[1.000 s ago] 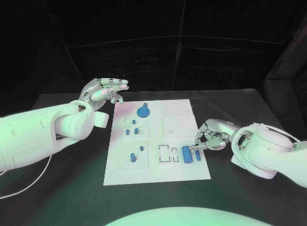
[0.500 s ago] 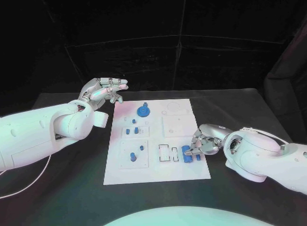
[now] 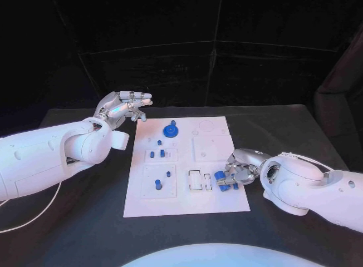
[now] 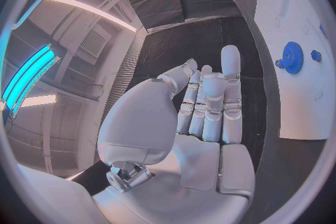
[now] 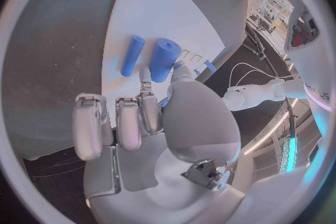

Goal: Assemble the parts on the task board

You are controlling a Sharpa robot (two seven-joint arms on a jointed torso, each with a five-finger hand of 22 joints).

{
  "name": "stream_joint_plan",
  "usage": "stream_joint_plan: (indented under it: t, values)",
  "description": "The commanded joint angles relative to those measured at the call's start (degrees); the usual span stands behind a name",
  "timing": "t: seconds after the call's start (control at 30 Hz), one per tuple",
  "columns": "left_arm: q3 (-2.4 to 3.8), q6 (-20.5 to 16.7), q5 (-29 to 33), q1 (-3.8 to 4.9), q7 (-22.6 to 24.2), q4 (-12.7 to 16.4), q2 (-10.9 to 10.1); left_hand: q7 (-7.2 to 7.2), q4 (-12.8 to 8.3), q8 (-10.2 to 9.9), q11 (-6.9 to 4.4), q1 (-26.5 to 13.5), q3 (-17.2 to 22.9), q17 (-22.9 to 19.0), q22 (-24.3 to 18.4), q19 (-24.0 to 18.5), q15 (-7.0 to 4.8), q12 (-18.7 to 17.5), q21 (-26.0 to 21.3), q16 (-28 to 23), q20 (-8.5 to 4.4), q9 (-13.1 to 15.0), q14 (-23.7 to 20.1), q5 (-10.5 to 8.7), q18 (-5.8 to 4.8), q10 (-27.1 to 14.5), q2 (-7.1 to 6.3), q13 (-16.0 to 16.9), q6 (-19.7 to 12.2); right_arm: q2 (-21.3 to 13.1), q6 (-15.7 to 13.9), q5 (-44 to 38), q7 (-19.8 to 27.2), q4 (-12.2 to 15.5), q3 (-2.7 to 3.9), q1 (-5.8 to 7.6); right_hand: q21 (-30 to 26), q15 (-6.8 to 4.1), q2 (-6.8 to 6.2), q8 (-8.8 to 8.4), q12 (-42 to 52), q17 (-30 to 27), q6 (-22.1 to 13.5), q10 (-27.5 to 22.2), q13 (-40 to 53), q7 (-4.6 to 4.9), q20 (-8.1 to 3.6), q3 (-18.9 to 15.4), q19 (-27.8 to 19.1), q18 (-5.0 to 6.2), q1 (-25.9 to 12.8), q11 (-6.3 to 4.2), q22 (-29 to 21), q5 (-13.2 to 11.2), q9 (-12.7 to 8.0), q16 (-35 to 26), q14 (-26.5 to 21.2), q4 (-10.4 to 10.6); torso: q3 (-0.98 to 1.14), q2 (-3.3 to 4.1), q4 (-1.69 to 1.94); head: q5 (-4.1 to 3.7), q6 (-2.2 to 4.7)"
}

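Observation:
The white task board (image 3: pixel 185 192) lies in the middle of the black table. On it are a blue gear (image 3: pixel 171 131), also seen as the gear (image 4: pixel 292 57), and small blue parts (image 3: pixel 156 153) standing in its left-hand blocks. Near the board's right edge lie a thick blue cylinder (image 5: pixel 162 59) and a thinner blue rod (image 5: pixel 132 55). My right hand (image 3: pixel 239 168) is low over them. Its thumb and one fingertip (image 5: pixel 145 74) close on the near end of the thick cylinder (image 3: pixel 222 181), which still lies on the board. My left hand (image 3: pixel 125 105) is raised beyond the board's far left corner and holds nothing.
Two small outlined slots (image 3: pixel 199 181) sit just left of the cylinders. Pale raised blocks (image 3: pixel 210 149) occupy the board's left half and far right part. Bare black table (image 3: pixel 85 222) surrounds the board, with a white cable (image 3: pixel 33 219) trailing at the left.
My right hand has slid left along the board's right edge and come down onto the blue cylinders. The left hand has stayed put.

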Motion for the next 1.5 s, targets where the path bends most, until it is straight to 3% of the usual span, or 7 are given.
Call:
stream_joint_plan:
  t: [0.03, 0.43, 0.53, 0.73, 1.03, 1.2, 1.5]
  values:
    - [0.03, 0.62, 0.11, 0.08, 0.20, 0.11, -0.02, 0.10, -0.08, -0.12, -0.09, -0.26, -0.27, -0.03, -0.10, -0.20, 0.09, 0.41, -0.33, -0.18, 0.03, -0.03, -0.38, -0.16, 0.34, -0.21, -0.10, -0.03, -0.27, 0.53, 1.67, -1.54, -2.98, -0.45, 0.00, -0.11, 0.43, 0.46, 0.63, 0.15, 0.52, 7.22, -0.88, 0.63, 3.35, 0.09, 0.02, 0.05, 3.99, -0.90, -0.13, 0.35, 12.04, -0.12, 0.12, 0.61, 4.60, -0.13, -0.04, 0.00, 0.02, 0.01, -0.02]
    - [0.02, 0.63, 0.11, 0.08, 0.15, 0.17, -0.12, 0.09, -0.07, -0.12, -0.10, -0.27, -0.29, -0.04, -0.12, -0.20, 0.09, 0.44, -0.35, -0.16, 0.03, -0.03, -0.39, -0.16, 0.35, -0.22, -0.10, -0.03, -0.27, 1.62, 2.59, -2.66, -5.79, -0.62, 0.00, -1.39, 0.90, 0.65, 2.41, 0.81, 5.25, 10.40, -0.96, 2.92, 8.49, 0.17, 0.27, 0.06, 4.45, -1.10, 3.56, 0.47, 12.77, 3.92, 1.17, 2.08, 5.15, -1.17, -0.10, -0.04, -0.04, 0.39, -0.20]
    - [0.01, 0.68, 0.11, 0.08, 0.14, 0.19, -0.14, 0.09, -0.07, -0.12, -0.10, -0.27, -0.29, -0.04, -0.12, -0.20, 0.09, 0.44, -0.35, -0.16, 0.03, -0.03, -0.39, -0.16, 0.35, -0.22, -0.10, -0.03, -0.27, 1.43, 0.73, -2.34, -5.80, -0.34, 0.00, -1.45, 1.09, 0.54, 3.25, 1.09, 6.02, 10.66, -0.41, 3.32, 9.31, -0.01, 0.18, 0.07, 4.64, -1.17, 4.09, 0.32, 13.06, 6.67, 1.43, 2.20, 5.19, -1.25, -0.06, -0.08, -0.11, 0.49, -0.23]
    - [0.00, 0.76, 0.11, 0.08, 0.13, 0.15, -0.18, 0.09, -0.07, -0.12, -0.10, -0.27, -0.29, -0.04, -0.12, -0.20, 0.09, 0.44, -0.35, -0.16, 0.03, -0.03, -0.39, -0.16, 0.35, -0.22, -0.10, -0.03, -0.27, 0.26, -6.91, 1.82, -3.25, 0.97, 0.01, -1.51, 1.53, 0.25, 4.33, 1.44, 7.68, 11.17, 0.82, 4.19, 11.00, -0.44, -0.05, -0.06, 5.08, -1.36, 4.80, -0.06, 13.73, 11.08, 1.80, 2.42, 5.28, -1.31, -0.06, -0.14, -0.12, 0.50, 0.03]
    - [-0.05, 1.13, 0.11, 0.08, 0.31, 0.04, -0.09, 0.08, -0.13, -0.13, -0.10, -0.22, -0.30, -0.12, -0.14, -0.20, 0.08, 0.45, -0.37, -0.16, 0.04, -0.03, -0.42, -0.16, 0.36, -0.29, -0.14, -0.04, -0.30, -0.11, -14.21, 12.96, 2.96, 2.53, 0.03, -1.50, 1.70, 0.02, 5.28, 1.47, 8.19, 11.14, 1.55, 4.46, 11.55, -0.75, -0.28, 0.09, 5.25, -1.43, 5.60, -0.34, 13.99, 12.80, 1.94, 2.41, 5.27, -1.58, -0.11, -0.04, -0.02, 1.00, 0.51]
    - [-0.08, 1.37, 0.11, 0.08, 0.39, -0.03, 0.04, 0.06, -0.34, -0.16, -0.11, 0.02, -0.23, -0.23, -0.17, -0.21, 0.06, 0.45, -0.40, -0.17, 0.03, -0.05, -0.51, -0.15, 0.37, -0.42, -0.19, -0.05, -0.40, 0.31, -14.84, 14.93, 3.52, 3.18, 0.04, -1.48, 1.72, 0.01, 5.33, 1.48, 8.30, 11.22, 1.59, 4.51, 11.66, -0.77, -0.29, 0.09, 5.28, -1.44, 5.61, -0.35, 14.03, 12.89, 1.95, 2.44, 5.28, -1.58, -0.25, -0.14, 0.11, 1.02, 0.62]
    - [-0.11, 1.55, 0.11, 0.09, 0.41, 0.05, 0.14, 0.05, -0.41, -0.16, -0.12, 0.14, -0.17, -0.23, -0.19, -0.21, 0.06, 0.47, -0.41, -0.15, 0.02, -0.05, -0.52, -0.15, 0.38, -0.46, -0.15, -0.05, -0.42, 2.85, -11.72, 16.11, 2.13, 3.37, 0.06, -1.45, 1.74, -0.10, 5.85, 1.53, 8.31, 11.37, 2.26, 4.54, 11.74, -0.92, -0.42, -0.76, 5.29, -1.45, 4.04, -0.49, 14.06, 12.61, 2.08, 2.50, 5.31, -0.49, -0.12, 0.07, -0.01, 1.39, 0.63]
